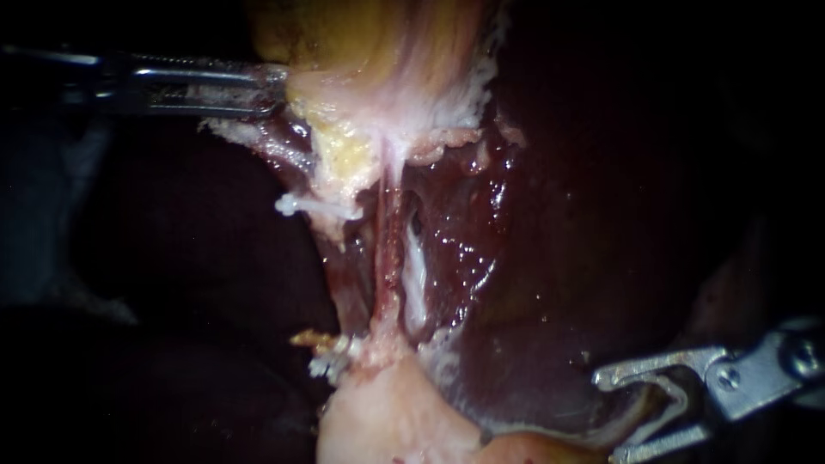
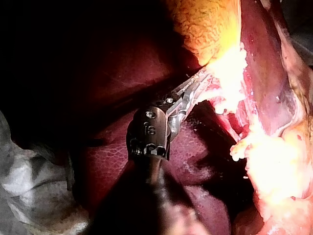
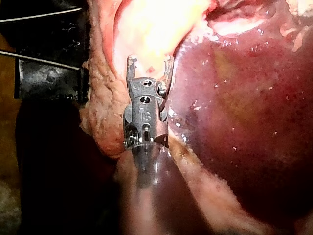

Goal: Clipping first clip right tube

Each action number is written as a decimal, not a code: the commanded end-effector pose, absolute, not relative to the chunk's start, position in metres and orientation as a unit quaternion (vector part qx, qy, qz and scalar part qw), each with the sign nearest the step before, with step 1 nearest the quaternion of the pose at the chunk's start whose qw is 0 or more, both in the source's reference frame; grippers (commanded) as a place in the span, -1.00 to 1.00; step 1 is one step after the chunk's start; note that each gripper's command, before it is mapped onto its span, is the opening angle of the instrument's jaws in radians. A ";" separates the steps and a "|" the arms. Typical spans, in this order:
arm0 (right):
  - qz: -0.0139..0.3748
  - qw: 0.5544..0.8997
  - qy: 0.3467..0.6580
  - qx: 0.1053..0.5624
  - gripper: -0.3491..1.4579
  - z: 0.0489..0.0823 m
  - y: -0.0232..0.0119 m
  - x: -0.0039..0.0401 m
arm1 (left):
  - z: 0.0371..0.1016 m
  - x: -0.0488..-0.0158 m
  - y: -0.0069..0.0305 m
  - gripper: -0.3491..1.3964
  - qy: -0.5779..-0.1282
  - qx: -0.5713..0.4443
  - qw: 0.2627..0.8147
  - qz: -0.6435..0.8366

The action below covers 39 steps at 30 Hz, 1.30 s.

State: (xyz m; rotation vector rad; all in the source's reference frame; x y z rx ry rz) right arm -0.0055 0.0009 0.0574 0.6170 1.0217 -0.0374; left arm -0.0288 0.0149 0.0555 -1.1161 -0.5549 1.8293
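My left instrument (image 1: 277,86) is clamping the yellowish gallbladder (image 1: 369,43); below it the thin pale right tube (image 1: 415,279) is stretching, probably soft and slippery, wanting a mid-length hold from my right instrument (image 1: 612,415) hovering open-jawed over dark liver (image 1: 559,215)

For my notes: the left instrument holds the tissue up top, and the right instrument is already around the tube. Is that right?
Not quite. The left instrument does hold the tissue, but the right instrument is not around the tube. It sits apart from it, off to the side by the liver. The endoscope view shows this.
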 end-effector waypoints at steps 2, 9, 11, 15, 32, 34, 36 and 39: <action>-0.018 0.827 0.481 0.291 -0.06 0.0574 0.0009 -0.0054 | 0.0554 -0.0287 0.0149 -1.00 -0.225 -0.451 0.447 0.739; -0.018 0.827 0.481 0.290 -0.06 0.0575 0.0009 -0.0054 | 0.0537 -0.0271 0.0160 -1.00 -0.232 -0.451 0.446 0.738; -0.017 0.827 0.481 0.290 -0.06 0.0575 0.0010 -0.0054 | 0.0528 -0.0261 0.0166 -1.00 -0.230 -0.448 0.449 0.738; -0.017 0.827 0.481 0.290 -0.06 0.0576 0.0010 -0.0054 | 0.0506 -0.0235 0.0179 -1.00 -0.222 -0.453 0.460 0.731; -0.010 0.829 0.478 0.291 -0.06 0.0579 0.0016 -0.0033 | 0.0496 -0.0222 0.0185 -1.00 -0.214 -0.455 0.465 0.729; -0.002 0.828 0.475 0.297 -0.06 0.0581 0.0019 -0.0024 | 0.0496 -0.0223 0.0184 -1.00 -0.214 -0.455 0.465 0.729; 0.008 0.829 0.472 0.300 -0.07 0.0585 0.0021 -0.0013 | 0.0496 -0.0223 0.0184 -1.00 -0.214 -0.455 0.465 0.729; 0.027 0.830 0.466 0.306 -0.07 0.0590 0.0026 0.0002 | 0.0496 -0.0223 0.0184 -1.00 -0.213 -0.455 0.465 0.729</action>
